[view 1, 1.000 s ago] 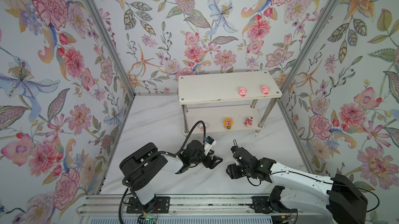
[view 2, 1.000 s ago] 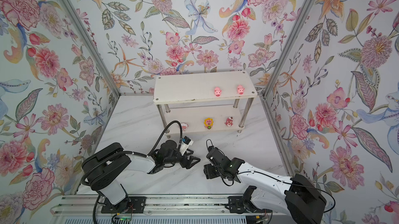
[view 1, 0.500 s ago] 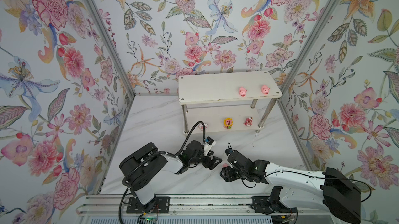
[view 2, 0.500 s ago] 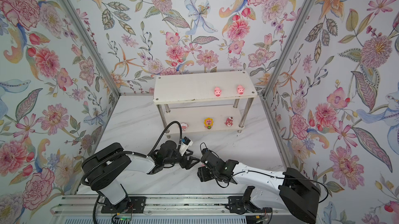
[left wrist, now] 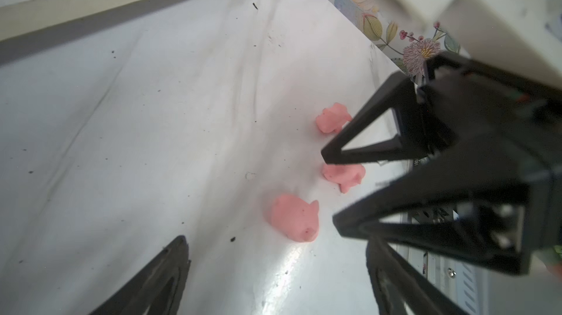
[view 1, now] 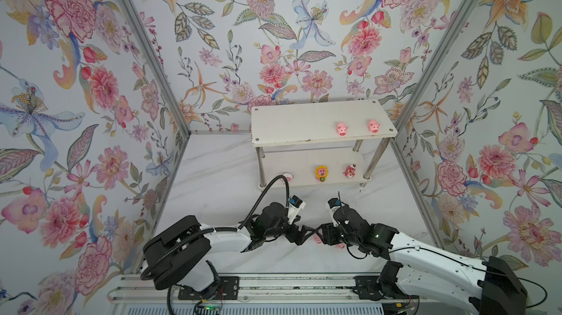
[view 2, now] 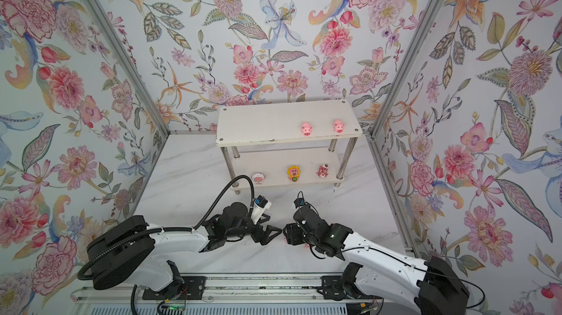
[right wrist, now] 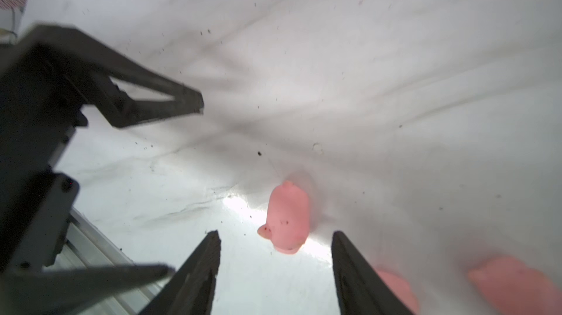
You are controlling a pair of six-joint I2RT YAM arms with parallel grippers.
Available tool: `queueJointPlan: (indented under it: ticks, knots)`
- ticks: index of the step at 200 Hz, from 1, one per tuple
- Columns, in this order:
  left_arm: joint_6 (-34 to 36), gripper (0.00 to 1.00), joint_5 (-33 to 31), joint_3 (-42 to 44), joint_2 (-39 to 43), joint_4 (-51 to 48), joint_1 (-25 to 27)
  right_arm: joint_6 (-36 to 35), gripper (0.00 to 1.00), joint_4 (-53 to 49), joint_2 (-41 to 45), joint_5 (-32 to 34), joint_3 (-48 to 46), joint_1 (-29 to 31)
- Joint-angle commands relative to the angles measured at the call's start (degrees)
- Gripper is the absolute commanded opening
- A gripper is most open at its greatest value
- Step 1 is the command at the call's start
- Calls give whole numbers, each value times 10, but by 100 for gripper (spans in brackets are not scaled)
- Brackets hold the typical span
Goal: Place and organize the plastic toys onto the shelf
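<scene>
Eight plastic toys by my count, five of them on the shelf point(view 1: 273, 122). Starting at the left of my screen, the left end effector point(view 2: 273, 235) hangs low over the white, marble-veined bench point(view 1: 213, 176), its black triangular jaws spread wide and empty. Just past its tips lie three smooth, pale pink pigs: a near pig point(left wrist: 293, 219), a middle pig point(left wrist: 343, 176) and a far pig point(left wrist: 331, 119). The right end effector point(left wrist: 331, 190) faces it, jaws parted and pinching nothing. Farther back the shelf has two white round-cornered boards on four chrome tube legs. The lower board carries a white-pink figure point(view 2: 258, 178), a yellow sunflower face point(view 2: 293, 173) and a dark pink bear point(view 2: 322, 171). The upper board carries a left upper pig point(view 2: 306, 129) and a right upper pig point(view 2: 338, 126).
</scene>
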State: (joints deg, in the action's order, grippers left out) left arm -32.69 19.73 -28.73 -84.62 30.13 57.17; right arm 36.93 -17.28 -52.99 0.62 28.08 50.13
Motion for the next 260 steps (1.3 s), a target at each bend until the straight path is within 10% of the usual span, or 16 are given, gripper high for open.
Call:
queueJointPlan:
  ticks: [1, 64, 178, 222, 260]
  knots:
    - [-45, 95, -51, -13, -7, -53, 41, -24, 53, -30, 51, -20, 1, -36]
    - [-86, 94, -89, -105, -105, -111, 104, -39, 49, -97, 143, 0, -9, -85]
    - [-133, 51, -140, -211, -212, -158, 104, -110, 50, -113, 199, 2, -8, -97]
    - [-148, 75, -144, -225, -206, -199, 107, -118, 51, -112, 218, -8, -11, -100]
    - [-166, 65, -173, -229, -199, -249, 133, -126, 51, -105, 224, -21, -14, -101]
